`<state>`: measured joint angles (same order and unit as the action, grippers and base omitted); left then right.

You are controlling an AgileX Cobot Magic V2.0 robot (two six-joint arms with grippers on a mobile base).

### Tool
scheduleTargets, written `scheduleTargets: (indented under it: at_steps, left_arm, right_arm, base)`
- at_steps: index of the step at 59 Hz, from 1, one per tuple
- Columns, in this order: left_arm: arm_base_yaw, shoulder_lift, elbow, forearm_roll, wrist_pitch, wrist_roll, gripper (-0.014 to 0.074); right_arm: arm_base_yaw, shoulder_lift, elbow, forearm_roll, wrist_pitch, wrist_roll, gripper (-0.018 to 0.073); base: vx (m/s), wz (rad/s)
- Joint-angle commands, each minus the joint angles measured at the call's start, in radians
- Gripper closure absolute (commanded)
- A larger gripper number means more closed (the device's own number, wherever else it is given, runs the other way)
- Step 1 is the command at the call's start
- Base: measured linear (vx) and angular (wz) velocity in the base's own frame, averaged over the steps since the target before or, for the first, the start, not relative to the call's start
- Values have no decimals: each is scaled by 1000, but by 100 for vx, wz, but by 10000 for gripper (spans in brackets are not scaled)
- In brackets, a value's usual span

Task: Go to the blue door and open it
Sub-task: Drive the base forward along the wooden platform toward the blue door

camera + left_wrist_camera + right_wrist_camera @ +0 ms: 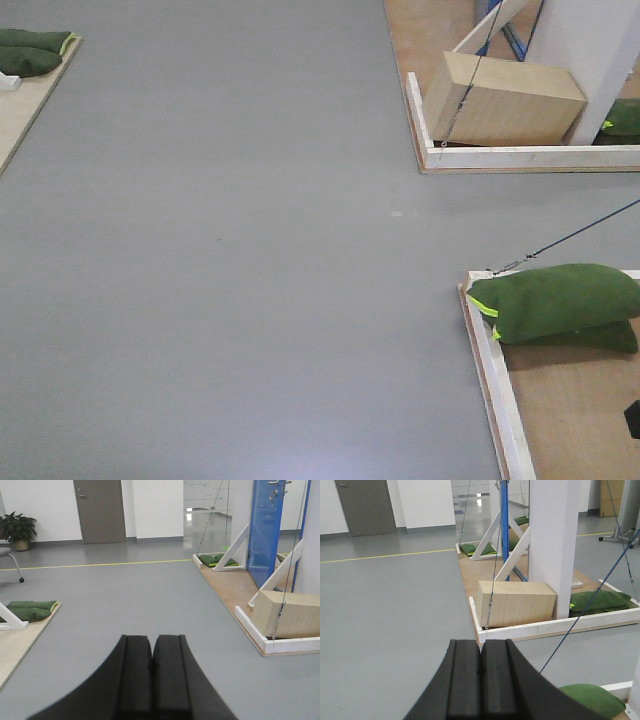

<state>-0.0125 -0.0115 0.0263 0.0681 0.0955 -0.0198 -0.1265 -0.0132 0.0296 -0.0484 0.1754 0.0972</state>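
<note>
The blue door (266, 530) stands far ahead on the right in the left wrist view, glossy, with silver hardware near its top. In the right wrist view I see it edge-on as a thin blue strip (504, 525) behind white diagonal braces. In the front view only a sliver of blue (513, 40) shows at the top right. My left gripper (152, 645) is shut and empty, pointing over the grey floor. My right gripper (480, 652) is shut and empty, well short of the door.
A wooden platform with a white rim (520, 157) holds a plywood box (500, 98) and a white post (552, 545). Green sandbags (555, 300) lie on a second platform at the right; more sandbags (30, 610) lie at the left. Thin cables (580, 620) slant across. A grey door (100, 510) and a plant (17, 530) are far back.
</note>
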Motion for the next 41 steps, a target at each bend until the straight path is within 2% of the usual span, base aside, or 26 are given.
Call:
scheduleTargets:
  at_steps: [1, 8, 16, 41]
  left_arm:
    - [-8, -18, -26, -2, -83, -7, 524]
    - [-11, -18, -26, -2, -83, -7, 524]
    - [-42, -18, -26, -2, -83, -7, 524]
    - [-27, -17, -26, -2, -83, -7, 524]
  right_arm:
    - [-7, -15, 2, -3, -84, -9, 561]
    - [-7, -15, 2, -3, -84, -9, 561]
    - [-7, -15, 2, -3, -84, -9, 561]
    - [-3, -15, 2, -3, -84, -9, 561]
  base:
    - [22, 10]
    - [23, 12]
    - [24, 9]
    - [31, -4]
